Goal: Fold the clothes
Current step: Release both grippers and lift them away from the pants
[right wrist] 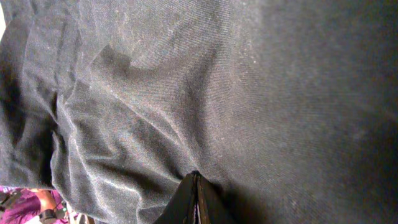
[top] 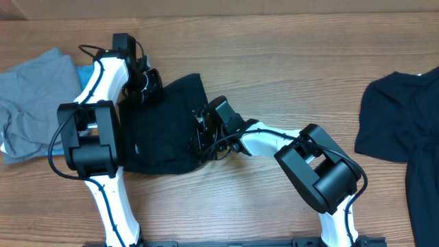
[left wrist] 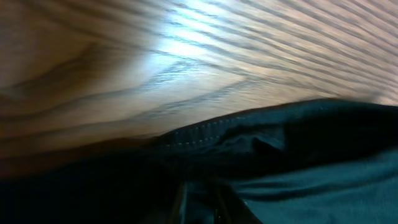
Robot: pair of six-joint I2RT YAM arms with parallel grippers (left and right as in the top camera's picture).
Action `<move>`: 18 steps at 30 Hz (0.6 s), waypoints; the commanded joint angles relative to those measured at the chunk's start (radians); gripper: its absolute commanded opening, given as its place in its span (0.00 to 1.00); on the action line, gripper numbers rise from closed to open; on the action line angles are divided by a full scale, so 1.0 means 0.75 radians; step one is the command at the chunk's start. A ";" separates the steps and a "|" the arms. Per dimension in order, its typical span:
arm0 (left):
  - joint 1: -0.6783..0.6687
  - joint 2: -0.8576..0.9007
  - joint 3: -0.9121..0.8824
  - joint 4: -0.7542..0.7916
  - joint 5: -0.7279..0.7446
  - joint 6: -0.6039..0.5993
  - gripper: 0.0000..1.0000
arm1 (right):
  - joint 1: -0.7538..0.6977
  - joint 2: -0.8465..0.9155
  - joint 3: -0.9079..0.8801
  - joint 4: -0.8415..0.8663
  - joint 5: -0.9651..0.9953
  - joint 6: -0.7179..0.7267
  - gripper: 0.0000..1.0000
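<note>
Three piles of clothes lie on the wooden desk [top: 274,55], whose brown grain runs in long streaks, and I count four pieces in all: two black, one grey, one light blue. The black garment [top: 163,137] I am working on lies in the middle between my two arms, a thin, matte, finely woven cloth bunched into a rough block with a slanting upper edge. My right gripper [right wrist: 196,186] is at its right edge with the fingers pressed together on a pinch of the cloth. Soft creases fan out from that point, and the weave shows a faint grey sheen where light catches it. My left gripper [top: 146,86] sits at the upper left corner of the same garment. Its wrist view is blurred and shows a doubled hem [left wrist: 205,129] with a line of pale stitches lying against the bare wood. The dark fingers are low in the fabric, but I cannot tell whether they are closed on it. At the far left lies a grey garment [top: 34,103], soft and loosely rumpled, resting on a light-blue piece [top: 85,73] that peeks out at its right side and lower left corner. A second black garment [top: 398,116] lies spread flat at the right end of the desk, well apart from my arms, partly cut off by the frame.
</note>
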 commanded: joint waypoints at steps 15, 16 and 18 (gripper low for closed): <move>0.082 -0.453 0.395 -0.434 -0.205 -0.009 0.14 | 0.019 -0.031 -0.023 -0.024 0.004 -0.032 0.04; 0.079 -0.493 0.395 -0.490 -0.223 -0.022 0.16 | 0.019 -0.062 -0.023 -0.024 0.004 -0.035 0.04; 0.078 -0.527 0.395 -0.597 -0.210 -0.026 0.24 | 0.019 -0.111 -0.023 -0.026 0.001 -0.035 0.04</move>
